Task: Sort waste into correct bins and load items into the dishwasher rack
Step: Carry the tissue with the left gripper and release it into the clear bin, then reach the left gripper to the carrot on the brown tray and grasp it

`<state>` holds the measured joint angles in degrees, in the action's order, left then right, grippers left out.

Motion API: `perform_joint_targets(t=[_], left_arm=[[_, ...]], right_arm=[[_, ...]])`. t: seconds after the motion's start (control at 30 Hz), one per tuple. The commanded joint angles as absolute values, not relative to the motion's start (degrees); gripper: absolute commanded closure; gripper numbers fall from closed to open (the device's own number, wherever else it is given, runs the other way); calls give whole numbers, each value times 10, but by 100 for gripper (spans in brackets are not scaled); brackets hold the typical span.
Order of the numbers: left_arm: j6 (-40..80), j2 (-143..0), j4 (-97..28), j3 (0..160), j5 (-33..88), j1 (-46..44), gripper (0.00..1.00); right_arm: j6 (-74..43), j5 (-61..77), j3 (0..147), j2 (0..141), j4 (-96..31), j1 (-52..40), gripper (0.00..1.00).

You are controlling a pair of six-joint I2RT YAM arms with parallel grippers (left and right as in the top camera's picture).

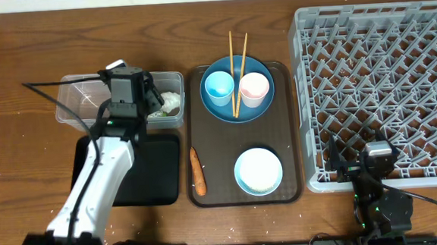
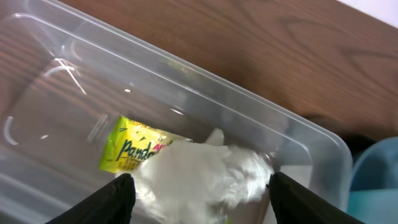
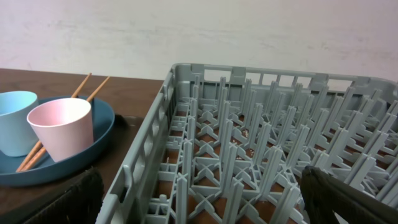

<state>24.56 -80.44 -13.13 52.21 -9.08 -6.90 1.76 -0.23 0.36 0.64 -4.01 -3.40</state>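
Upper left: tub with tissue and wrapper inside. Centre: tray bearing plate and bowl. Right: rack.

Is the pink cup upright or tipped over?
Upright: the pink cup stands on the blue plate, its open mouth facing up.

The left arm wears a long, smooth white shell behind the claw, capped at both ends by black joint housings. A black, boxy camera head sits right at the claw. A thin black cable loops out beside that head. The left claw ends in two matt black fingers with blunt tips. The right arm is black throughout, with a grey-topped block just behind its claw, small green lights further back and a black cable alongside. The right claw has the same dark, matt fingers.
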Motion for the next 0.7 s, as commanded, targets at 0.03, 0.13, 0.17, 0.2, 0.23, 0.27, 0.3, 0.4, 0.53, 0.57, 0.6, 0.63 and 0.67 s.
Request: perform_joint_targets(t=[0.03,0.13,0.17,0.2,0.23,0.27,0.3,0.4,0.53,0.57,0.6,0.63,0.67], left_arm=[[245,-726,-194,524,-16,-70,27],[258,-672,-293,524,108,-76,27],[258,-655,-331,524,154,-79,27],[258,-641,-362,524,185,-83,27],[258,-628,-399,524,213,-88,27],[258,-618,-430,524,227,-92,27],[258,-610,-463,524,232,-100,27],[258,-602,-544,523,232,-129,27],[258,-602,-578,509,230,-174,27],[258,-602,-578,506,228,-185,28],[258,-602,-577,503,223,-197,28],[261,-602,-575,500,211,-207,27],[274,-602,-576,498,189,-218,28]], right_arm=[[18,-6,3,4,-42,-30,1],[18,-6,3,4,-42,-30,1],[18,-6,3,4,-42,-30,1],[18,-6,3,4,-42,-30,1],[18,-6,3,4,-42,-30,1],[18,-6,3,4,-42,-30,1],[18,-6,3,4,-42,-30,1],[18,-6,3,4,-42,-30,1],[18,-6,3,4,-42,-30,1],[18,-6,3,4,-42,-30,1],[18,-6,3,4,-42,-30,1],[18,-6,3,4,-42,-30,1],[18,-6,3,4,-42,-30,1]])
